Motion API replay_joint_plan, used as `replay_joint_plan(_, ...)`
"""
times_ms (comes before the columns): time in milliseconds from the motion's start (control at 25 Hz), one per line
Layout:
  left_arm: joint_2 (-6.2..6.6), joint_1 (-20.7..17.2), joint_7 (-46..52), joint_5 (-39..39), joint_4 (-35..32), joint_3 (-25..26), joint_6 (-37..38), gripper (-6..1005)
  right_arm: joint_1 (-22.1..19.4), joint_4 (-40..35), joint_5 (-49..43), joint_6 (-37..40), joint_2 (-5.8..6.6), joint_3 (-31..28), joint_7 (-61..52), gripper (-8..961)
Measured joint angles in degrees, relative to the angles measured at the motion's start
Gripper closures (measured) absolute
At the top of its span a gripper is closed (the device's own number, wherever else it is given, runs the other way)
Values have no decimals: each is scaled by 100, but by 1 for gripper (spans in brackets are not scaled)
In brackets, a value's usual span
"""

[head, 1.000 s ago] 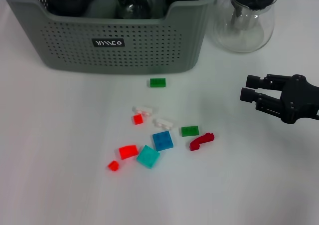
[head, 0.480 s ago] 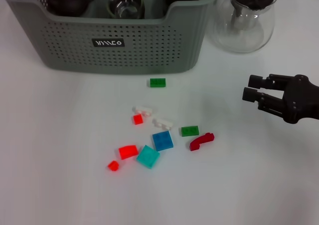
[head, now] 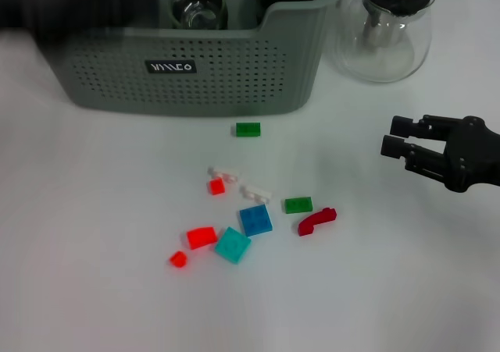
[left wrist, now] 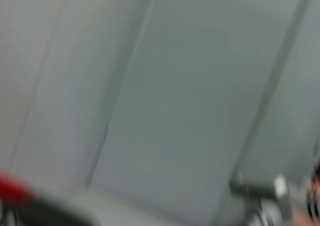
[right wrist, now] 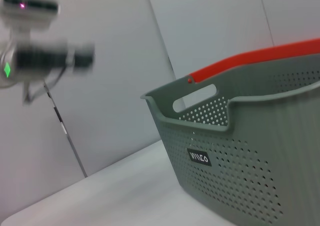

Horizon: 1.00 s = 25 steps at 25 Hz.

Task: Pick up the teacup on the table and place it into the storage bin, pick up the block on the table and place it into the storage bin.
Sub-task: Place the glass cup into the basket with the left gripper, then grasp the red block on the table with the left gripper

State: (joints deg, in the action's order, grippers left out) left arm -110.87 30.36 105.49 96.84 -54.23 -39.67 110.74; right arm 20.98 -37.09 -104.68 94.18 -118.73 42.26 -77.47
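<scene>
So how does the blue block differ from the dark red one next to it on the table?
The blue block is a flat square tile; the dark red block is a narrow, bent piece. The blue block is the wider of the two. The blue block nearly touches a teal tile, while the dark red block lies just below a green block. Both rest loose on the white table.

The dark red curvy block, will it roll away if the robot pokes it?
Probably not. The dark red block lies flat on the table, so it would likely slide. It looks small and thin, so probably light and fiddly to pinch. The right hand hovers off to its side, not touching.
</scene>
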Motion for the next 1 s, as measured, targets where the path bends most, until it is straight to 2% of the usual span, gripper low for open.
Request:
replay_joint_plan(40, 7, -179, -262, 226, 45, -122, 102, 667, 0, 0, 0, 0, 0, 0, 0, 530)
replay_joint_plan(120, -68, -451, -787, 747, 54, -327, 76, 668, 11, 0, -4, 1, 5, 1, -22, 530)
replay_joint_plan(200, -276, -695, -1436, 1374, 91, -483, -81, 669, 15, 0, -8, 5, 2, 5, -29, 530)
replay_joint_plan(240, -431, -799, -1890, 1707, 152, -498, -231, 669, 15, -1, -9, 5, 2, 4, -30, 530)
replay_joint_plan(360, -741, -986, -2777, 2174, 328, -478, -615, 670, 16, 2, -10, 0, -9, 5, -31, 529)
replay_joint_plan(400, -889, -1099, -3149, 2289, 428, -464, -863, 670, 17, 8, -10, -2, -10, 4, -32, 529)
replay_joint_plan(520, -1067, -1305, -3701, 2347, 614, -409, -1267, 671, 19, 49, -10, -2, -8, 2, -38, 529)
replay_joint_plan(720, -1136, -1575, -4303, 2347, 1005, -246, -1455, 673, 20, 74, -10, -5, -7, 2, -40, 529)
replay_joint_plan(1000, -1195, -1744, -5434, 2367, 1714, 177, -1547, 674, 21, 73, -9, -6, -10, 1, -40, 529)
